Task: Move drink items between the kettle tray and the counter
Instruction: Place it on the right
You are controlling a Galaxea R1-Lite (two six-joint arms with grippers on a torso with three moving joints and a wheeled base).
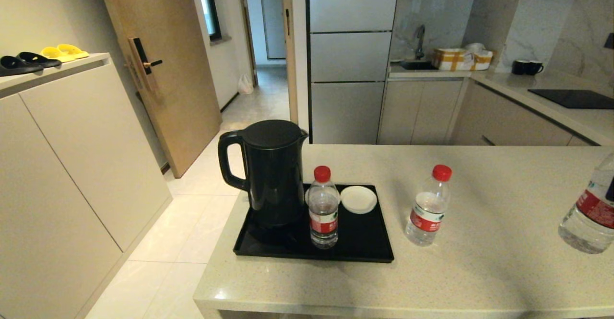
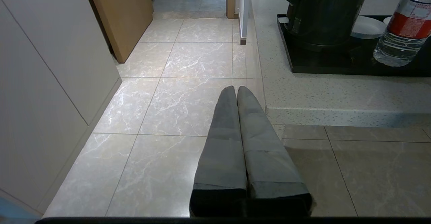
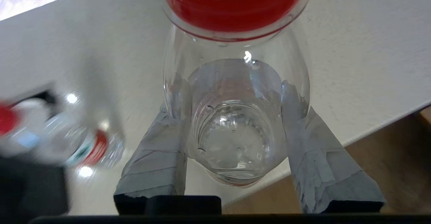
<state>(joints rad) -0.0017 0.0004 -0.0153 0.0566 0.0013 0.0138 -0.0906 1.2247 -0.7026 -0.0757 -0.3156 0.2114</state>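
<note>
Three clear red-capped bottles show in the head view. One bottle (image 1: pixel 323 208) stands on the black kettle tray (image 1: pixel 369 249), just right of the black kettle (image 1: pixel 273 170). A second bottle (image 1: pixel 428 206) stands upright on the beige counter (image 1: pixel 479 271), right of the tray. The third bottle (image 1: pixel 589 211) leans at the far right edge. My right gripper (image 3: pixel 234 102) is shut on this bottle (image 3: pixel 235 126), one taped finger on each side of its body. My left gripper (image 2: pixel 234 90) is shut and empty, at about counter height beside the counter's corner (image 2: pixel 320 96).
A white saucer (image 1: pixel 358 199) lies on the tray behind the bottle. Left of the counter is tiled floor (image 2: pixel 175 92), with a cabinet (image 1: pixel 72 156) and a wooden door (image 1: pixel 158 69) beyond. A kitchen worktop with a cooktop (image 1: pixel 573 98) lies behind.
</note>
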